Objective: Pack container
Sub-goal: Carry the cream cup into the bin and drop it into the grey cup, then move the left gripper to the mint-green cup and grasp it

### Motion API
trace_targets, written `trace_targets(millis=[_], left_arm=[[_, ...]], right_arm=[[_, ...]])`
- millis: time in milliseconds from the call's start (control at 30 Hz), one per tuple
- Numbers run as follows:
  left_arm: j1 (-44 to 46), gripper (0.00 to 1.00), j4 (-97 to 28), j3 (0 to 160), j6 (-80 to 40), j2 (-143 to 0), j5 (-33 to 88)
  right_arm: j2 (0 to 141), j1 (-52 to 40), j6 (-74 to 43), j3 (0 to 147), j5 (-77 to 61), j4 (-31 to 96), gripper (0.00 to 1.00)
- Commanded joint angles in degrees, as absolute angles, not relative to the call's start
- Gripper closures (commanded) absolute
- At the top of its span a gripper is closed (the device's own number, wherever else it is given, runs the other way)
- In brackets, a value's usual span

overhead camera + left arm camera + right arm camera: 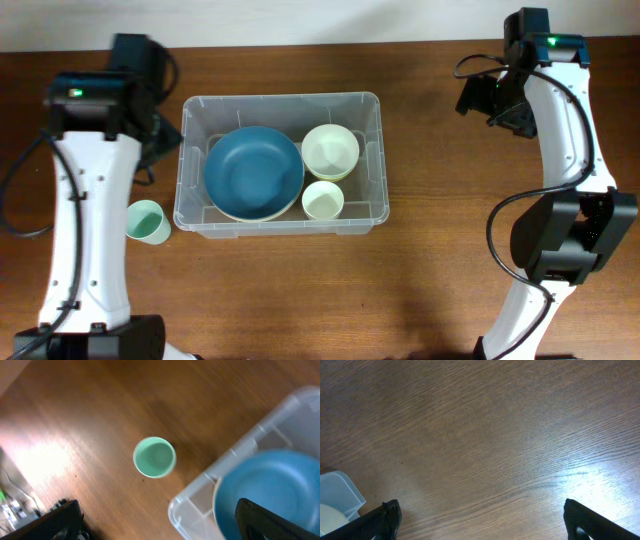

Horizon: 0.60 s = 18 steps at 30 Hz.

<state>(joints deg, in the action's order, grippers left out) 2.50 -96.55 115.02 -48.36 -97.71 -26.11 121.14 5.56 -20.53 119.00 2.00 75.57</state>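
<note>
Beside clear ribbed container [196,205]; round green cup [148,221]

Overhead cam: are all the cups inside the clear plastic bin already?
No, one small mint-green plastic cup stands on the wooden table just outside the left wall of the large clear rectangular plastic bin.

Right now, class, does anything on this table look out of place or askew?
One mint-green cup stands upright on the table, left of the container and outside it; nothing looks spilled or tipped.
</note>
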Motion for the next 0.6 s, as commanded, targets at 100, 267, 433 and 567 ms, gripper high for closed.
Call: trace_targets(millis=[100, 267, 433, 567], left_arm=[[-6.9, 0.01, -91.7, 105.3, -53.4, -97.8, -20.6], [-12.3, 0.01, -84.5, 95.0, -53.3, -97.8, -13.1], [-14.8, 0.01, -76.2, 81.1, -53.3, -97.8, -11.1], [-14.8, 0.01, -71.0, 75.0, -53.1, -97.8, -9.6]], right_arm=[[121.0, 5.7, -20.1, 118.8, 2.0, 75.6, 0.01], [121.0, 5.7, -20.1, 118.8, 2.0, 75.6, 0.01], [121.0, 5.7, -20.1, 118.8, 2.0, 75.6, 0.01], [121.0, 5.7, -20.1, 118.8, 2.0, 75.6, 0.01]])
